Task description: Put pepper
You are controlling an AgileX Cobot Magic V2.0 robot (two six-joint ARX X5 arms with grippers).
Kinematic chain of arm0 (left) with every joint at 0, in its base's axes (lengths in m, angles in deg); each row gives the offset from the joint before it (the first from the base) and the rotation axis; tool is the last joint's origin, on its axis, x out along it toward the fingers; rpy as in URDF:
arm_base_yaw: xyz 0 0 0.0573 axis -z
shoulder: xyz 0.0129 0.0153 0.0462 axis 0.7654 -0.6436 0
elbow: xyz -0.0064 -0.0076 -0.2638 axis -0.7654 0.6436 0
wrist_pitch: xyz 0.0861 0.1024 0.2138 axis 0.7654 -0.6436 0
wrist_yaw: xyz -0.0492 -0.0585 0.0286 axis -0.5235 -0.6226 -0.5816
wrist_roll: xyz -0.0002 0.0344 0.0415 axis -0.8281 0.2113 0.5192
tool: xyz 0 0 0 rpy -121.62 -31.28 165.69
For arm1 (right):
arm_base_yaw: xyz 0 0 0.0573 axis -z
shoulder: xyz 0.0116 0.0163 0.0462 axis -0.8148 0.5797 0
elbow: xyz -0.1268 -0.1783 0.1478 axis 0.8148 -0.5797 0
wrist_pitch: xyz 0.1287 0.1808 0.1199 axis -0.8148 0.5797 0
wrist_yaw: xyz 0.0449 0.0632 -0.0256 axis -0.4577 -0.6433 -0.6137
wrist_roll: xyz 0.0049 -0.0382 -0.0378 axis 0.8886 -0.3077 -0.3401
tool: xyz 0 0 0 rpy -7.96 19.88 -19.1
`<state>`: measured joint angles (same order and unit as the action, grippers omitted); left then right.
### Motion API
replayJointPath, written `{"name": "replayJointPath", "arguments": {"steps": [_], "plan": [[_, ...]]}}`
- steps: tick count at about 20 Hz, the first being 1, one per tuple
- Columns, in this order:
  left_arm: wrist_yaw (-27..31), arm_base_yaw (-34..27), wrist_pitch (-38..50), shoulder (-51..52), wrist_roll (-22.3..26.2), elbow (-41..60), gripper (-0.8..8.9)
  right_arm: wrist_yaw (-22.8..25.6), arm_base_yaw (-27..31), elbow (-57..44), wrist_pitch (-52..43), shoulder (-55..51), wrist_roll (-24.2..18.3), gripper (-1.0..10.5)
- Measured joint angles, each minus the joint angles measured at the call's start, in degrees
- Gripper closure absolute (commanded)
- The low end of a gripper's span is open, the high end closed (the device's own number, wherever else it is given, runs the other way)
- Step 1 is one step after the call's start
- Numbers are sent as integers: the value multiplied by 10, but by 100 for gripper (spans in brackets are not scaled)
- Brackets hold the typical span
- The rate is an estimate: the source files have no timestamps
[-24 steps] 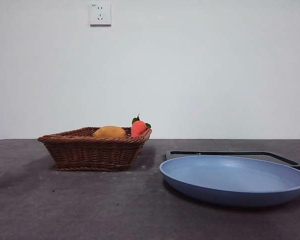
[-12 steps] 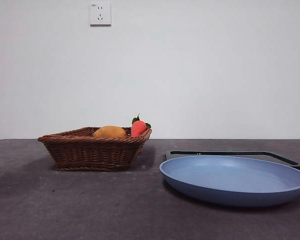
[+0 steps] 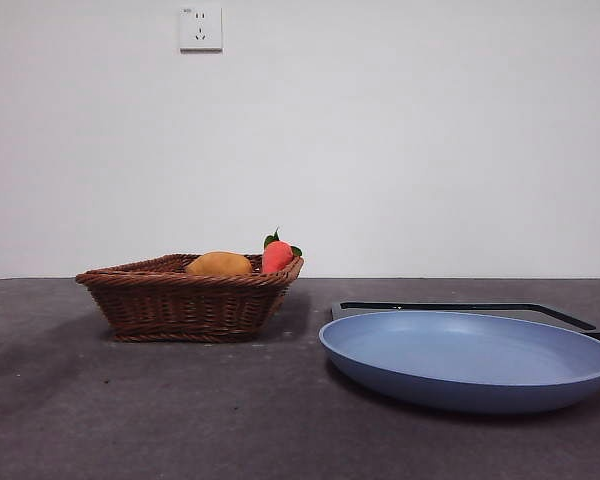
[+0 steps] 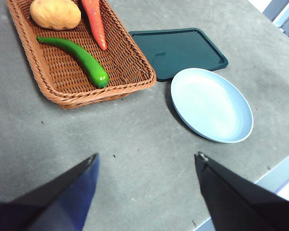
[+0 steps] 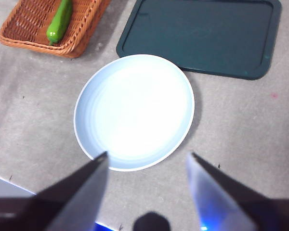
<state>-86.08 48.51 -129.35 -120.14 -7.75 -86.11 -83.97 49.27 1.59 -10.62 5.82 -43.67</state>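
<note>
Grey, matte, faintly speckled table [image 3: 180,400] under a plain white wall with a socket [image 3: 200,28]. Left gripper [image 4: 147,159] high above bare table, jaws wide apart, holding nothing. Well beyond those jaws, glossy green pepper [image 4: 77,55] lying in the woven brown wicker basket [image 4: 135,82], beside a rounded yellow fruit [image 4: 55,13] and a slim red one [image 4: 95,21]. Right gripper [image 5: 147,156] likewise spread and empty, high above the near rim of a smooth round blue plate [image 5: 135,110]; dark green rectangular tray [image 5: 202,36] just past it.

Pepper [image 4: 77,57] open from above — carrot [image 4: 95,21], potato [image 4: 55,13] alongside.
</note>
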Motion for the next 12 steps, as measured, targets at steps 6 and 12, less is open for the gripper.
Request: {"name": "replayJointPath", "arguments": {"steps": [6,12], "plan": [[0,0,0,0,-3,0,450,0,0,0,-5,47,12,623],[-1,0,0,0,-5,0,450,0,-2,0,-58,176,28,623]]}}
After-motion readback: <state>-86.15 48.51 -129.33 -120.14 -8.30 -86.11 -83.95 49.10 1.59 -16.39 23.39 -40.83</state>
